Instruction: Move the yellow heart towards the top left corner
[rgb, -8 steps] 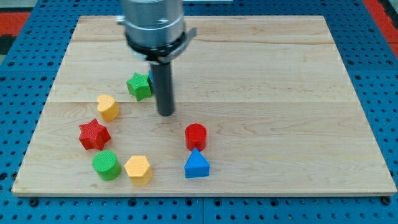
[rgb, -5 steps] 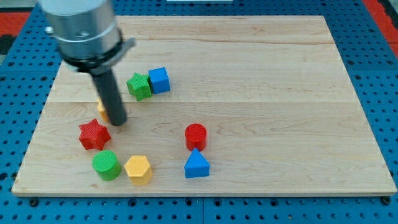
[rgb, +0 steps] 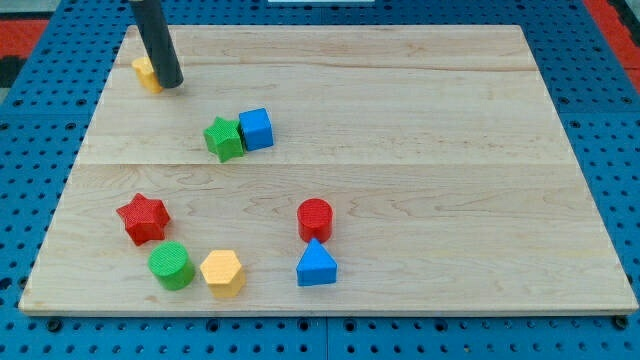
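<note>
The yellow heart lies near the board's top left corner, partly hidden behind my rod. My tip rests on the board right beside it, touching its right side. The rod rises out of the view's top. Only the heart's left part shows.
A green star and a blue cube sit together at the upper middle left. A red star, a green cylinder and a yellow hexagon lie at the bottom left. A red cylinder stands above a blue triangle.
My tip has swept from the board's middle left up to the top left corner, pushing the yellow heart along. The red star has shifted slightly left and down. The other blocks have not moved.
</note>
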